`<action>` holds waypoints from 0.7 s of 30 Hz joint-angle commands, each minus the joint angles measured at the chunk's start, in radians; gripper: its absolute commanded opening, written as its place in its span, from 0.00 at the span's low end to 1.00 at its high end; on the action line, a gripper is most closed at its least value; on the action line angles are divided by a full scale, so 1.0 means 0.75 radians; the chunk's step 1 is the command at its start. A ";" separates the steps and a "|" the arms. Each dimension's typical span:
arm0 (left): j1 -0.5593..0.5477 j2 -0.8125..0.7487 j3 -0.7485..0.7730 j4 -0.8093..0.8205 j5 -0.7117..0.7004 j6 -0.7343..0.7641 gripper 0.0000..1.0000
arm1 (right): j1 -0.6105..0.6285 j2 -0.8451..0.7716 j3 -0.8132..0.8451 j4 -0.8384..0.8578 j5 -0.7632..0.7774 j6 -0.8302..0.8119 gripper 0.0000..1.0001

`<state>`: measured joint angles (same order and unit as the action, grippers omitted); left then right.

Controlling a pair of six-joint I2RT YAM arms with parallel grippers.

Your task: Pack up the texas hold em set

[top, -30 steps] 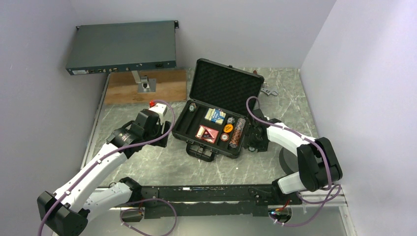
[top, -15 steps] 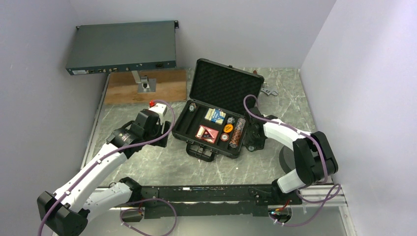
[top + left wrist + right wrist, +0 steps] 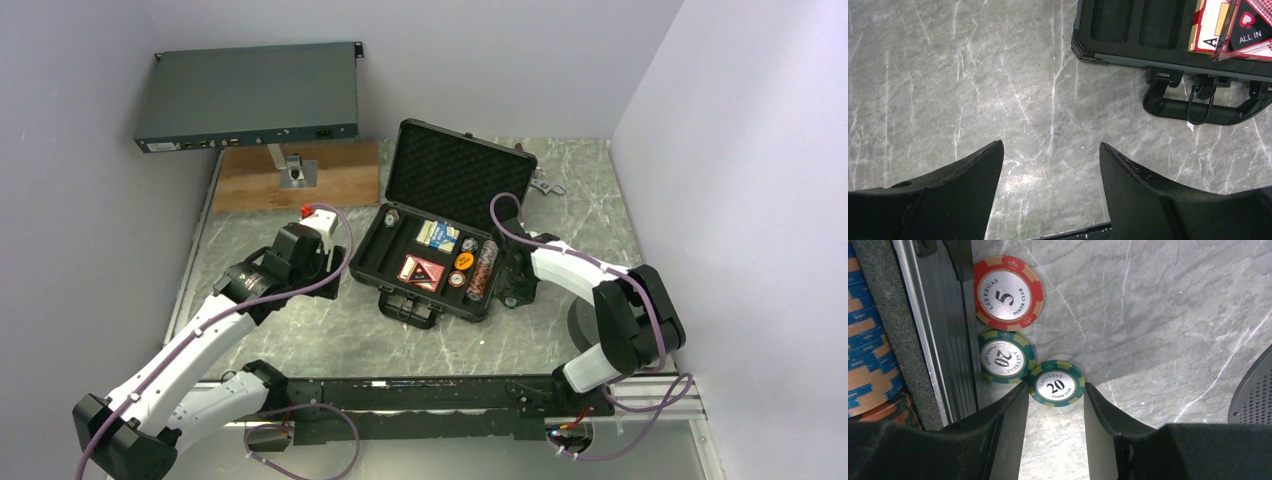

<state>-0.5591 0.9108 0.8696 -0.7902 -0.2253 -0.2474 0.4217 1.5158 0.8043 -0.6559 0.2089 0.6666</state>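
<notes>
My right gripper [image 3: 1055, 386] has narrowed onto the green 20 chip [image 3: 1056, 383] lying flat on the table [image 3: 1158, 315], and both fingers look to be touching its rim. Just left of the fingers lie another green chip [image 3: 1004, 359], a red 5 chip [image 3: 1008, 292] and the case [image 3: 943, 340]. My left gripper [image 3: 1050, 147] hangs wide apart, holding nothing.

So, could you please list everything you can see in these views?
case: one, black, open, table centre.
blue deck, red deck: one each, inside case.
orange disc: one, inside case.
chip row: one, blue and orange, inside case, right end.
red chip: one, on table beside case.
green chips: two, on table beside case.
rack box: one, grey-blue, back left.
wooden board: one, brown, under rack box.
table: one, grey marble.
left gripper: one, black, open over bare table.
right gripper: one, black, fingers flanking one of the green chips, touching or nearly.
</notes>
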 commanded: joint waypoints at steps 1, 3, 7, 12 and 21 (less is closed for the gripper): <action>0.007 -0.026 0.000 0.017 -0.010 0.026 0.75 | 0.019 0.038 -0.032 -0.013 0.066 0.030 0.34; 0.007 -0.026 0.001 0.017 -0.009 0.025 0.76 | 0.019 0.012 -0.004 -0.045 0.077 0.026 0.34; 0.007 -0.032 0.000 0.017 -0.009 0.024 0.76 | 0.019 -0.038 0.042 -0.107 0.108 0.018 0.34; 0.008 -0.030 0.000 0.016 -0.010 0.024 0.76 | 0.019 -0.090 0.100 -0.169 0.132 0.010 0.34; 0.007 -0.030 0.000 0.017 -0.008 0.025 0.75 | 0.019 -0.177 0.188 -0.245 0.144 -0.007 0.36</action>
<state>-0.5591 0.9047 0.8696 -0.7902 -0.2256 -0.2466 0.4343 1.4220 0.9020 -0.7994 0.2901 0.6731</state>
